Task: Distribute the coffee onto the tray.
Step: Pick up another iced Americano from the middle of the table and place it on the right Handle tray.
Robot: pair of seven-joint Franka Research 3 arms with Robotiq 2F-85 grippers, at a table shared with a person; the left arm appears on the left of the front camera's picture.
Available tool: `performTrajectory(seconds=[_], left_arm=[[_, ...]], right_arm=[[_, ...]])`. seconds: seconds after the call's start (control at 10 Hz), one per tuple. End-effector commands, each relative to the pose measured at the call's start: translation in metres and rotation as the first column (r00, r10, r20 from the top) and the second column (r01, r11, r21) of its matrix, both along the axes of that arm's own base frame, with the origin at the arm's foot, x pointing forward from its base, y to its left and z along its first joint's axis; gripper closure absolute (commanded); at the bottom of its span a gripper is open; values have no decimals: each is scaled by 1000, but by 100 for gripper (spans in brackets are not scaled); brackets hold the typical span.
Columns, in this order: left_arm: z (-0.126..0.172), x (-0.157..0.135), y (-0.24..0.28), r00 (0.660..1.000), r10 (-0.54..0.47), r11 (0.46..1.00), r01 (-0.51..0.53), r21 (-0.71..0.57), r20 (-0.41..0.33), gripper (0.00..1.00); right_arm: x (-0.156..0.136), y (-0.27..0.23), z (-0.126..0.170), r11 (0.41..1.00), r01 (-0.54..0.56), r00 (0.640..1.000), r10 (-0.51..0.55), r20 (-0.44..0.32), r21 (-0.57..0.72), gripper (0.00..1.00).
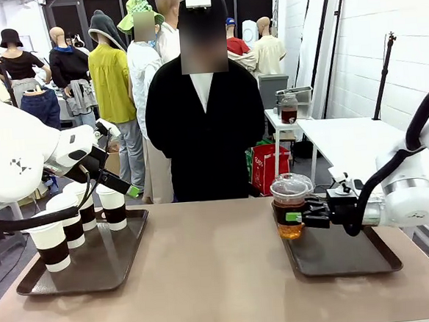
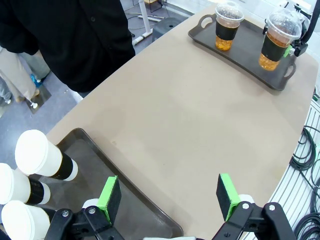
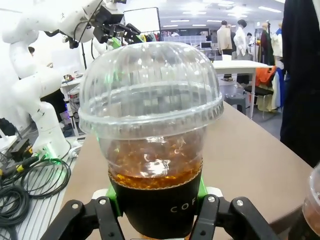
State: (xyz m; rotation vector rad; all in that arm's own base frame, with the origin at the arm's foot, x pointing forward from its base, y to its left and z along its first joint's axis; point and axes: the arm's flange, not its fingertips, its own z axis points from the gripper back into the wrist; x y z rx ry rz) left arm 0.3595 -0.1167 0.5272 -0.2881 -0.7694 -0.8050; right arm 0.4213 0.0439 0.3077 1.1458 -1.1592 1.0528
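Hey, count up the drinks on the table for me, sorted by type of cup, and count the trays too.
White paper cups with brown sleeves, on the left tray: 4
Clear plastic cups with amber drink, at the right tray: 2
Trays: 2
Total: 6 cups, 2 trays

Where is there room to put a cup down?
The brown table between the left tray and the right tray is bare. The near part of the right tray is free too. The left tray's back and left side are crowded with white cups; its near right part is bare.
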Motion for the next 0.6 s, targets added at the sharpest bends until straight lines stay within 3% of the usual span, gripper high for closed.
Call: performTrajectory(seconds=[0.0, 0.5], left_arm=[[-1, 0, 1, 1000, -2, 1000, 2, -4, -7, 0], [-1, 0, 1, 1000, -2, 1000, 2, -4, -7, 0]], right_arm=[[-8, -15, 0, 1000, -12, 999, 12, 39, 11, 40], [-3, -45, -27, 1000, -22, 998, 22, 61, 14, 40]])
